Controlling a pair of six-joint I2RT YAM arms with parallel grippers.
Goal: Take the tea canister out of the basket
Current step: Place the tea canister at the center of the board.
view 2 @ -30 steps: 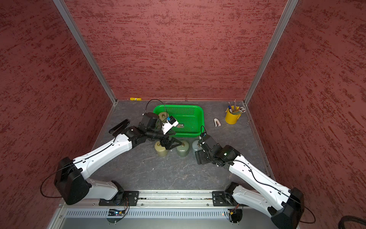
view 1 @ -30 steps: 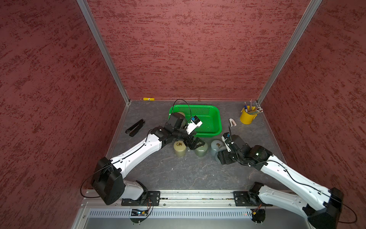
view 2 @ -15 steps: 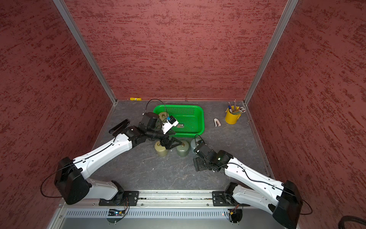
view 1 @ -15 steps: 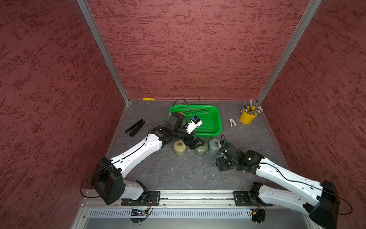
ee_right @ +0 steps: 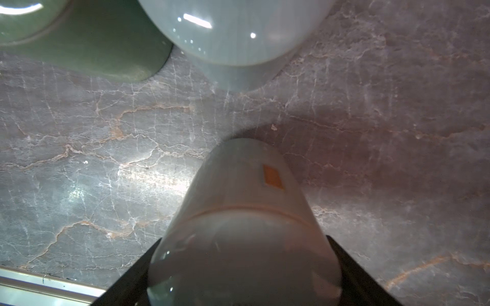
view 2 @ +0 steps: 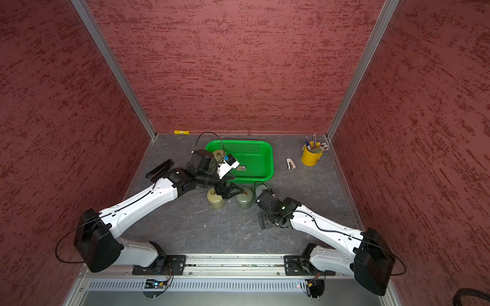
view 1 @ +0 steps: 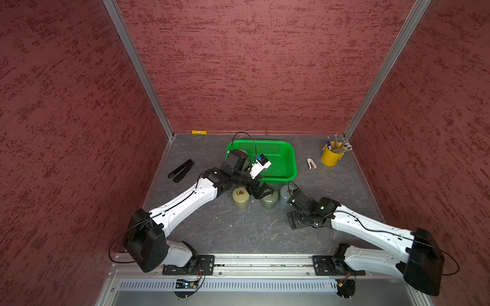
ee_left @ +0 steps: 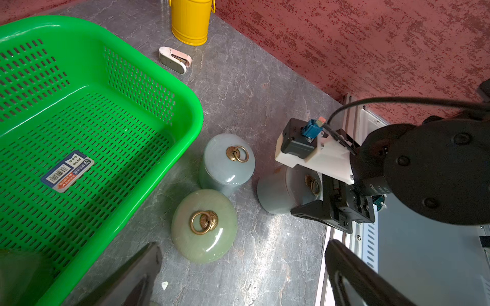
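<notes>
The green basket [view 1: 287,161] [view 2: 265,153] [ee_left: 185,111] stands at the back middle. In both top views an olive tea canister [view 1: 242,151] [view 2: 218,153] shows in its left end, half hidden by my left wrist. My left gripper [view 1: 261,192] [view 2: 229,190] [ee_left: 244,278] hangs open over the table in front of the basket, nothing between its fingers [ee_left: 132,275]. My right gripper [view 1: 294,220] [view 2: 265,221] [ee_right: 244,265] is shut on a tilted grey-blue tea canister [ee_left: 281,193] [ee_right: 244,212], low over the table; the wrist hides this canister in both top views.
Three canisters stand before the basket: olive [view 1: 240,197], green [view 1: 270,200] [ee_left: 204,225] [ee_right: 79,39], pale blue [view 1: 285,192] [ee_left: 226,161] [ee_right: 233,31]. A yellow pencil bucket [view 1: 330,156], a white stapler [view 1: 311,163], a black tool [view 1: 180,171] and a yellow marker [view 1: 198,132] lie around.
My right gripper has drawn back from the row of canisters toward the front of the table, still holding the grey-blue canister. The left arm has not moved.
</notes>
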